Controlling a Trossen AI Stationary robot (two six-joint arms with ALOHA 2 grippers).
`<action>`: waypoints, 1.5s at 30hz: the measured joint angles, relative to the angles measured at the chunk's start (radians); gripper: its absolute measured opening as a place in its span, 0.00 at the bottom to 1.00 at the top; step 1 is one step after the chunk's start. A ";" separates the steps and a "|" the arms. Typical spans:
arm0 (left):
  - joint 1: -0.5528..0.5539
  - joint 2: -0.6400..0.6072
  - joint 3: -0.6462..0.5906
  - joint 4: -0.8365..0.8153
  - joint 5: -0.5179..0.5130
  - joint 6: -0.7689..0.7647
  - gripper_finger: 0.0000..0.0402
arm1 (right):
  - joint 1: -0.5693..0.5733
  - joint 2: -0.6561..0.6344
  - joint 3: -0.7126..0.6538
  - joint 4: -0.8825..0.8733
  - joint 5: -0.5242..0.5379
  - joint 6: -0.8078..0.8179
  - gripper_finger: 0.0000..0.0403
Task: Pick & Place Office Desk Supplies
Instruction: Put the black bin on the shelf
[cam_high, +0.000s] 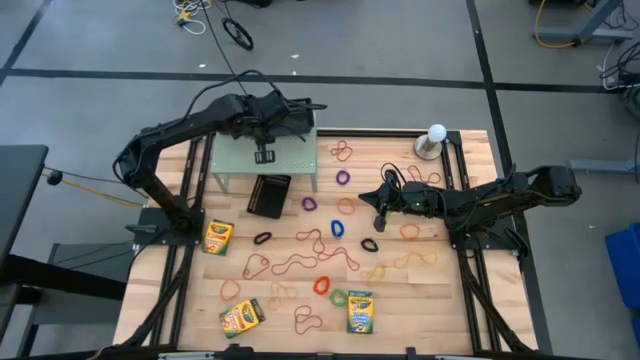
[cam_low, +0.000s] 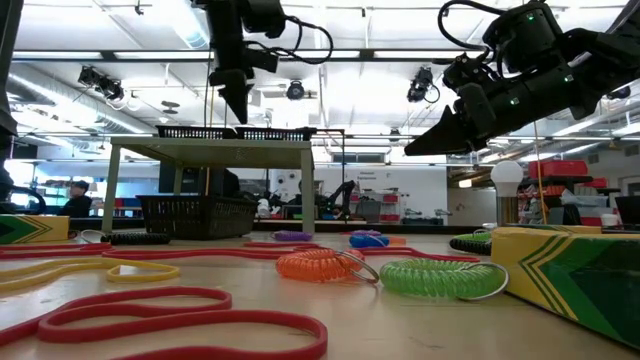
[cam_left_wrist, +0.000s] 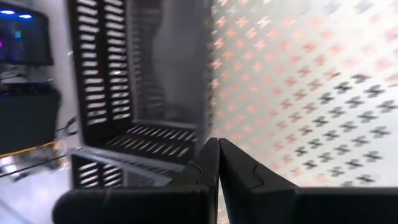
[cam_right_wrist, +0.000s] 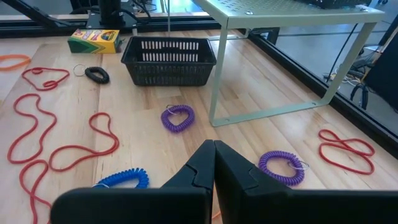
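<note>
On the left, the left gripper (cam_high: 264, 152) hangs pinched shut and empty above the pale green perforated metal shelf (cam_high: 290, 160), close to two black mesh trays (cam_left_wrist: 134, 93) resting on it, probably lining up on one of them. A third black mesh tray (cam_high: 269, 195) sits just in front of the shelf. Coloured rubber-band loops (cam_high: 300, 262) and yellow-and-green crayon boxes (cam_high: 359, 311) litter the wooden table (cam_high: 440, 290). On the right, the right gripper (cam_high: 380, 215) hovers closed, holding nothing, over the loops.

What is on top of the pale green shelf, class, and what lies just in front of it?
On the shelf sit two black mesh trays, with the shut left gripper above it. Another mesh tray stands just in front of the front edge. The shelf top hides what lies under it in the overhead view.
</note>
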 joint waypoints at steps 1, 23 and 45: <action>0.003 -0.001 0.000 -0.003 0.030 -0.004 0.02 | 0.000 0.000 0.000 -0.001 0.000 0.000 0.03; 0.036 0.001 -0.001 0.006 -0.020 0.003 0.02 | 0.000 0.000 0.000 -0.008 0.000 -0.003 0.03; -0.500 -0.084 -0.001 0.010 0.091 -0.531 0.02 | 0.000 0.000 0.000 -0.008 -0.016 0.001 0.03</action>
